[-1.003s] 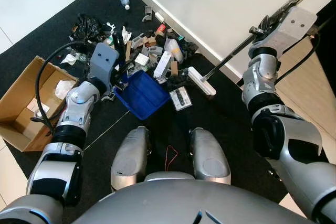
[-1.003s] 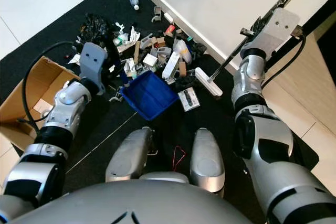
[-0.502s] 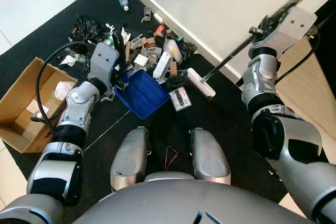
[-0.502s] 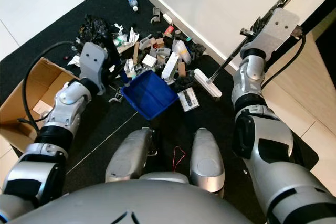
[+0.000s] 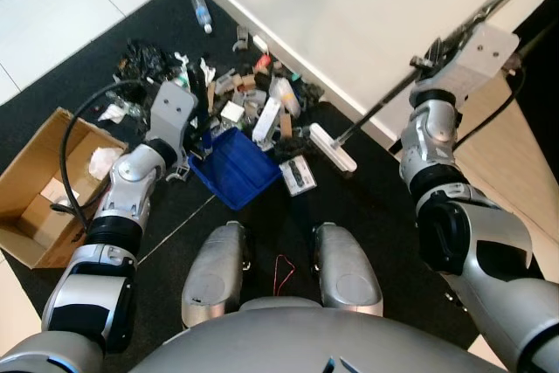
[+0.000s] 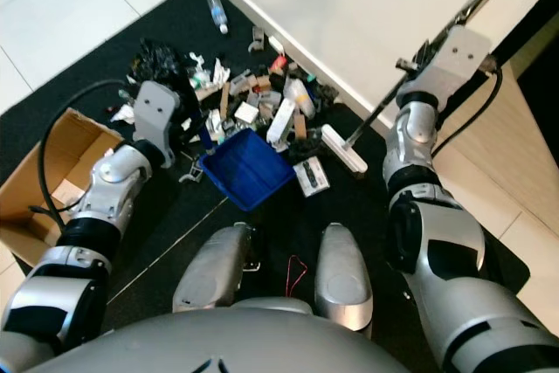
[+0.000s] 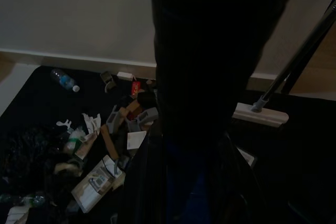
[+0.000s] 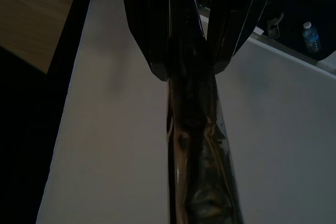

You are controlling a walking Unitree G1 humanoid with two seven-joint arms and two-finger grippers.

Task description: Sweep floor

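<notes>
A pile of litter (image 5: 249,98) lies on a black mat (image 5: 376,207) by the wall. A blue dustpan (image 5: 231,168) rests on the mat at the near edge of the pile, and my left gripper (image 5: 196,134) is shut on its handle. In the left wrist view the dustpan (image 7: 197,192) shows dimly under the dark fingers (image 7: 199,77). My right gripper (image 5: 434,48) is raised high on the right, shut on the broom's metal handle (image 8: 195,145). The white broom head (image 5: 333,148) sits on the mat just right of the pile.
An open cardboard box (image 5: 39,185) stands at the mat's left edge. A water bottle (image 5: 201,13) lies at the far end of the mat. A white wall with a baseboard (image 5: 288,37) runs behind the pile. My knees (image 5: 214,272) and a red wire loop (image 5: 281,266) are close in front.
The whole picture has slid down a little, so the camera moved. Both grippers keep their holds, and the dustpan and broom head stay where they were beside the pile.
</notes>
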